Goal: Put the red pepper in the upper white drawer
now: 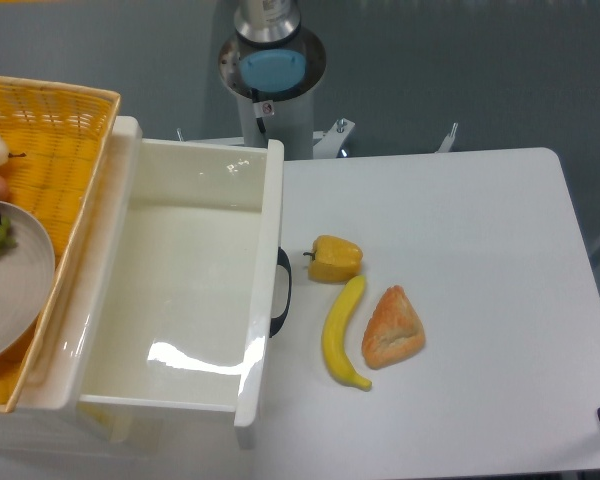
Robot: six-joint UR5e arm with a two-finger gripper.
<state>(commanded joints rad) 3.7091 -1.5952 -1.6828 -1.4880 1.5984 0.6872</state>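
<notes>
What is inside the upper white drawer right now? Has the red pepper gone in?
The upper white drawer is pulled open and its visible floor is bare: only glare on white plastic, no red pepper. The strip just behind its front panel is hidden. No red pepper shows anywhere in view.

One white drawer [170, 300], one yellow woven basket [50, 130], one grey plate [20, 290], one yellow pepper [335, 259], one banana [342, 331], one triangular pastry [393, 329]; perhaps three or four foods at the cropped left edge
</notes>
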